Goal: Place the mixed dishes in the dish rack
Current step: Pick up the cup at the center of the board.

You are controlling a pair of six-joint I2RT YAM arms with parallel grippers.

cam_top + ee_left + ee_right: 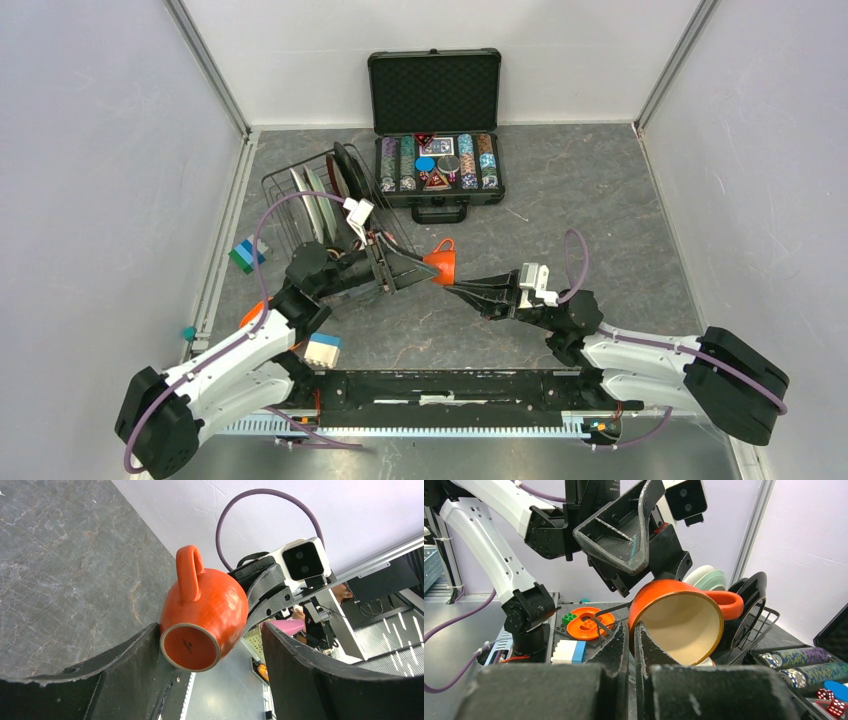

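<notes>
An orange cup (pixel 441 263) hangs in the air on its side, between the two arms and just right of the dish rack (pixel 283 188). My right gripper (pixel 452 289) is shut on the cup's rim; in the right wrist view (pixel 634 632) one finger is inside the beige interior and one outside. My left gripper (pixel 418 270) is open, and in the left wrist view (pixel 212 645) the cup's base (pixel 190 647) sits between its wide jaws, close against the left finger. The black wire rack holds several upright plates (pixel 312 198), white, teal and dark.
An open black case of poker chips (pixel 437 160) stands behind the cup. A white-and-blue block (pixel 322 348) and an orange plate lie by the left arm's base. Small green and blue bricks (pixel 245 255) lie left of the rack.
</notes>
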